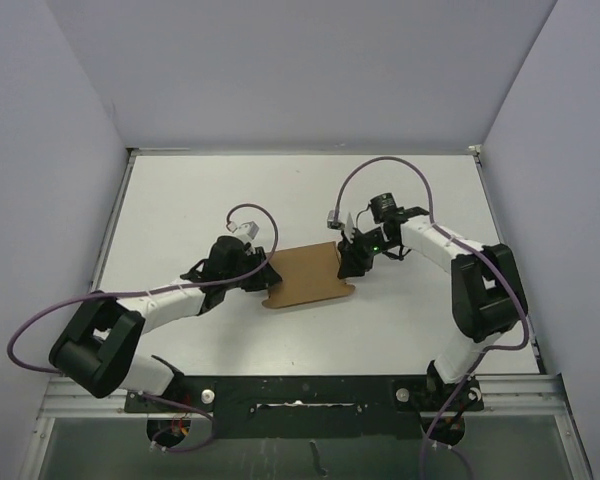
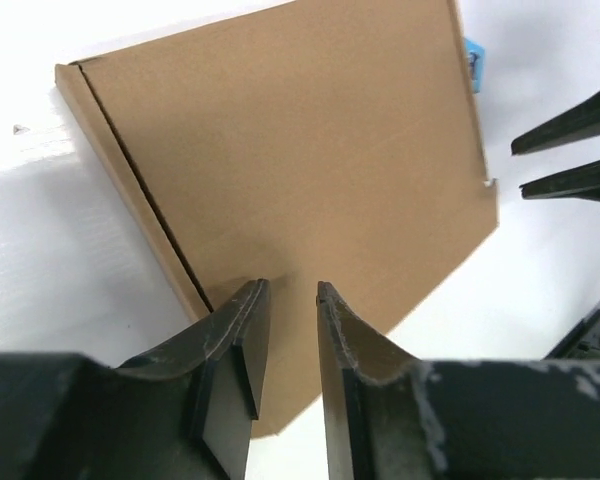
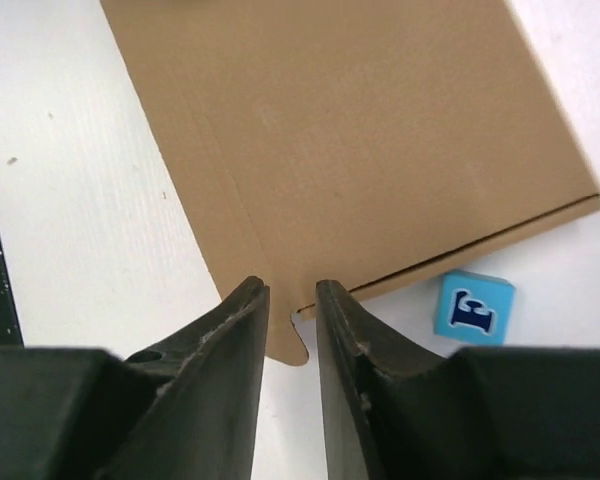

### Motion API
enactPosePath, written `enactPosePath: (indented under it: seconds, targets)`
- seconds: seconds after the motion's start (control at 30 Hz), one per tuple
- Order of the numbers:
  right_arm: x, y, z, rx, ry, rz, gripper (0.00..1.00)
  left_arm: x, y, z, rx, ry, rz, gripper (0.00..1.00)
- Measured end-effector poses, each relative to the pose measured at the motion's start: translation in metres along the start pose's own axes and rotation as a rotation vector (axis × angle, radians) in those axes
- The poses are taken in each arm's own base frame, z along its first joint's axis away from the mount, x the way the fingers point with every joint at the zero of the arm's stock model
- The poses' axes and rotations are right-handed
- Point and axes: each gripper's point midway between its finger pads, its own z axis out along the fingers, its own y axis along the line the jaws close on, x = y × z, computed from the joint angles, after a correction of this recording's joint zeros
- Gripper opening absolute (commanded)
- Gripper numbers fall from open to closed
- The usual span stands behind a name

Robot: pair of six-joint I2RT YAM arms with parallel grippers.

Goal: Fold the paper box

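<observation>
The paper box point(image 1: 305, 276) lies flat mid-table as a slim brown cardboard piece, with a gripper at each end. My left gripper point(image 1: 264, 272) is at its left edge. In the left wrist view its jaws point(image 2: 292, 292) stand a narrow gap apart over the box point(image 2: 300, 150), with nothing between them. My right gripper point(image 1: 348, 262) is at the right edge. In the right wrist view its jaws point(image 3: 292, 292) are also slightly apart above a small rounded tab point(image 3: 288, 335) at a corner of the box point(image 3: 350, 130), not pinching it.
A tiny blue cube point(image 3: 472, 308) with a dark letter sits on the white table, close beside the box's right edge; the left wrist view shows the blue cube point(image 2: 474, 60) too. Grey walls enclose the table point(image 1: 190, 210) on three sides.
</observation>
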Motion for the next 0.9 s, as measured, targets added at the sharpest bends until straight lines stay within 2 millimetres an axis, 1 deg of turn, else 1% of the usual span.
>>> enactPosePath:
  seconds: [0.1,0.13,0.17,0.23,0.3,0.33,0.4,0.47,0.53,0.6,0.67,0.77,0.9]
  targets:
    - [-0.017,0.001,-0.02,0.012,-0.084,0.014,0.44,-0.009,-0.012,-0.013,0.028,-0.031,0.011,0.41]
    - [-0.022,0.001,-0.026,0.017,-0.115,0.021,0.48,-0.015,-0.017,-0.02,0.044,-0.052,0.017,0.47]
    - [-0.026,0.0,-0.032,0.018,-0.144,0.037,0.51,-0.021,-0.024,-0.026,0.061,-0.075,0.024,0.56]
    - [-0.032,-0.003,-0.039,0.007,-0.201,0.09,0.52,-0.036,-0.037,-0.042,0.1,-0.14,0.043,0.67]
    - [-0.031,-0.007,-0.042,-0.024,-0.248,0.165,0.52,-0.045,-0.046,-0.055,0.137,-0.203,0.052,0.76]
    - [-0.029,-0.009,-0.041,-0.042,-0.262,0.207,0.52,-0.047,-0.046,-0.061,0.153,-0.232,0.054,0.77]
    - [-0.02,-0.014,-0.037,-0.069,-0.272,0.293,0.51,-0.041,-0.036,-0.068,0.169,-0.268,0.032,0.79]
    - [-0.011,-0.017,-0.031,-0.09,-0.267,0.363,0.49,-0.03,-0.019,-0.067,0.153,-0.266,-0.009,0.79]
    - [-0.005,-0.016,-0.025,-0.108,-0.254,0.429,0.46,-0.014,0.002,-0.064,0.115,-0.239,-0.062,0.79]
    - [-0.003,-0.015,-0.022,-0.117,-0.247,0.469,0.42,-0.005,0.013,-0.062,0.094,-0.221,-0.098,0.79]
    - [-0.002,-0.016,-0.02,-0.123,-0.243,0.495,0.4,-0.004,0.015,-0.062,0.093,-0.216,-0.12,0.79]
    - [0.002,-0.017,-0.015,-0.12,-0.226,0.534,0.39,-0.008,0.013,-0.061,0.109,-0.226,-0.137,0.79]
    - [0.012,-0.021,-0.006,-0.106,-0.188,0.59,0.39,-0.003,0.019,-0.055,0.093,-0.203,-0.171,0.79]
